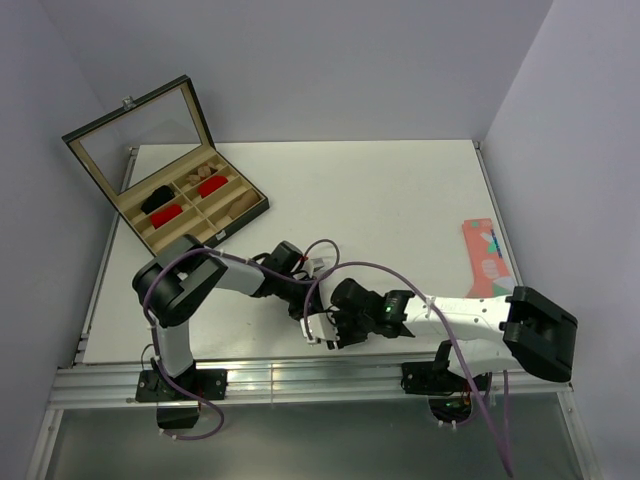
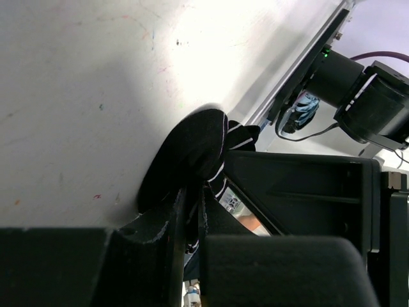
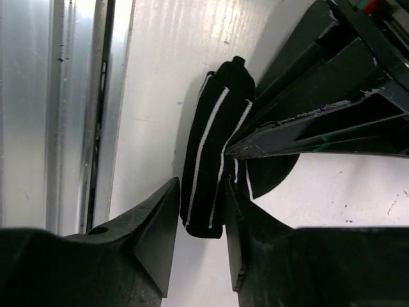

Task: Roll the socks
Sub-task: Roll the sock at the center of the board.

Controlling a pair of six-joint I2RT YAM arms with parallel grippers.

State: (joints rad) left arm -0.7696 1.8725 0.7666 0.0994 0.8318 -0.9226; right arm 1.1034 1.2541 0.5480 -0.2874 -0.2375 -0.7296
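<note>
left gripper (image 2: pixel 192 201) and right gripper (image 3: pixel 200 198) crowd together over the table (image 1: pixel 400 200), close to the middle of its near edge and just inside the metal rail (image 1: pixel 300 375) that runs along it. that crowding is the biggest risk: any twist by either arm could knock finger against finger, and the purple cable (image 1: pixel 345 265) looping over the two wrists looks ready to snag. the wooden box (image 1: pixel 205 230) at the far left corner and the coral-pink sock (image 1: pixel 482 255) by the right edge lie well apart from the work and seem in no danger. the striped sock (image 3: pixel 208 147) is a half-made roll standing between the two grippers, touching the table. the left jaws are clamped tight on a fold of it, the fabric squeezed thin between them. the right jaws stand on either side of the roll's lower end, very near it, but i cannot tell whether they press or merely bracket it. if they only bracket it, a pull from the left could drag the roll out and let it spring loose. so near the edge, a dropped roll could tumble onto the rail or off the table. smallest worry: the rounded black flap (image 3: pixel 268 173) past the left fingers looks unwound and could spoil the roll if left out.
</note>
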